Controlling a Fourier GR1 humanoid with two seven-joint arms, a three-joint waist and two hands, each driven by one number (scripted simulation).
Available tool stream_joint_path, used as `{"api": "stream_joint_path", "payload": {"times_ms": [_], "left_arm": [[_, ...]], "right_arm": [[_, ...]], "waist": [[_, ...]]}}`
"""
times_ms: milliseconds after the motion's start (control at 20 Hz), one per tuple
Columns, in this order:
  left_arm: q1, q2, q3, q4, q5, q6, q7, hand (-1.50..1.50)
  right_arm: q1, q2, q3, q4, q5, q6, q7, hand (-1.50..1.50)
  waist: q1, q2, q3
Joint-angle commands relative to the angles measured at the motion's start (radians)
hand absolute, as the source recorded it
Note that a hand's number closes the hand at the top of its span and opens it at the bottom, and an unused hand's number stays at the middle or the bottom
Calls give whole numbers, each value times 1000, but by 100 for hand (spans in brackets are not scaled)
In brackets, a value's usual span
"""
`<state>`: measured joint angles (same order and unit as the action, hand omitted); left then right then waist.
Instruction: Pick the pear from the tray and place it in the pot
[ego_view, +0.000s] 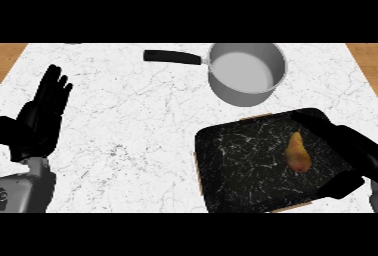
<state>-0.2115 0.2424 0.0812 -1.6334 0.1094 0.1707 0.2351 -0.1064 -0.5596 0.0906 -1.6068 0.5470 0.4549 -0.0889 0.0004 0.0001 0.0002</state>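
A yellow-brown pear (297, 152) lies on the black marbled tray (244, 170) at the lower right. My right hand (347, 150) reaches over the tray's right side, its fingers extended beside the pear and its thumb lower down, not closed on the fruit. The grey pot (247, 72) with a black handle (172, 57) stands beyond the tray, at the top centre, with nothing inside. At the left edge my left hand (38, 122) rests open with fingers up.
The white marble counter (125, 150) stretches between the left hand and the tray. Wooden floor strips show at the top left and top right corners.
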Motion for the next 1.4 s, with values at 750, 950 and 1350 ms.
{"api": "stream_joint_path", "payload": {"times_ms": [750,950,1350], "left_arm": [[10,-9,75,55,21,-93,-61,0],[-39,-2,78,19,-4,-57,29,0],[-30,-49,-10,12,-42,-66,-3,0]], "right_arm": [[-65,41,-16,152,220,-53,-241,150],[15,69,11,187,286,-129,-306,150],[-202,547,268,138,422,-54,270,150]], "waist": [[0,0,0],[-2,0,0],[112,11,-9]]}}
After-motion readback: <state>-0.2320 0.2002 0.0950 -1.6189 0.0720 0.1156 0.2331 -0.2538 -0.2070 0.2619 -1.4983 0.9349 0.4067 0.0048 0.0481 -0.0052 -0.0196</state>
